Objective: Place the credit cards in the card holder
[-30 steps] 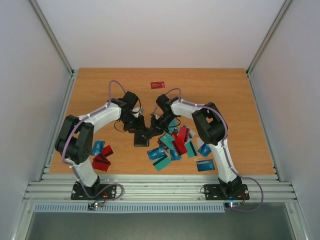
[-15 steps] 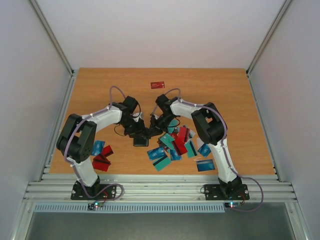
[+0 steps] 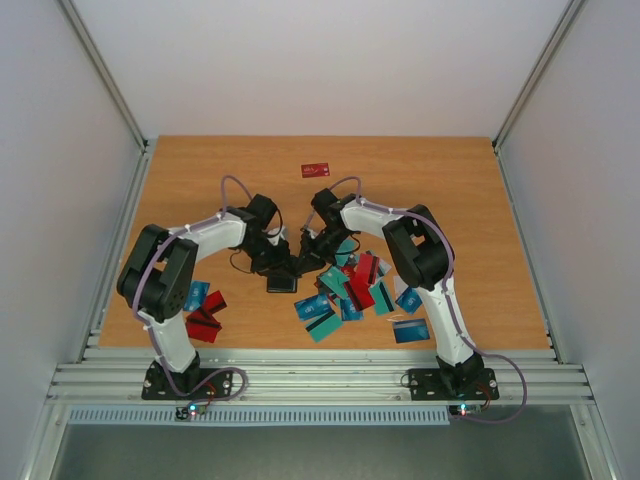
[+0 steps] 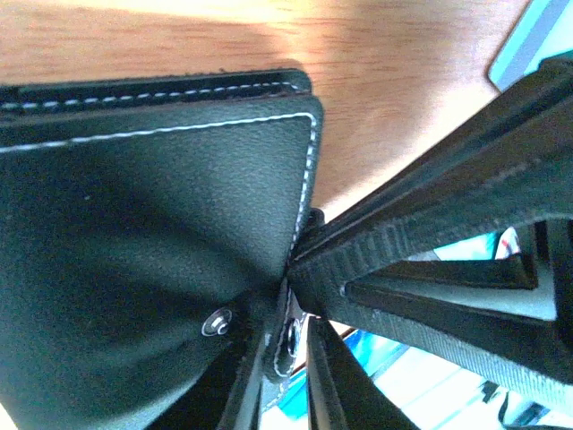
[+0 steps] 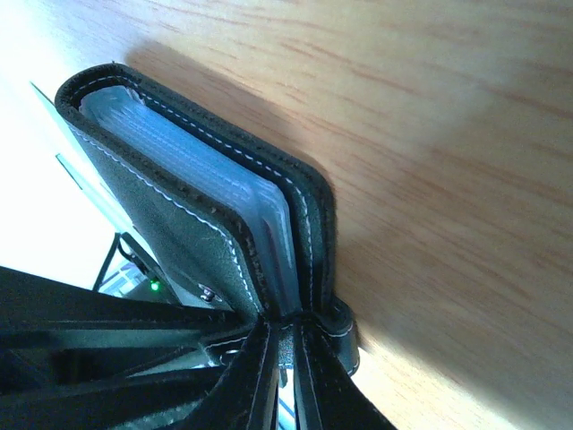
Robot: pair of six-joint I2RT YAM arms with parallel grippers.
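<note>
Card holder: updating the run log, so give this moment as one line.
card holder: folded, on table; left gripper: pinching its edge; right gripper: pinching its tab; credit cards: loose

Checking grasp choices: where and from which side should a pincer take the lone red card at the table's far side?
The red card lies flat and alone on the table, nothing crowding it. Probably best from straight above, jaws spanning its short width to pinch the two long edges.

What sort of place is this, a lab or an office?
Most likely a robotics lab test cell: a wooden table boxed in by plain white walls, metal frame rails, two robot arms bolted at its edge.
</note>
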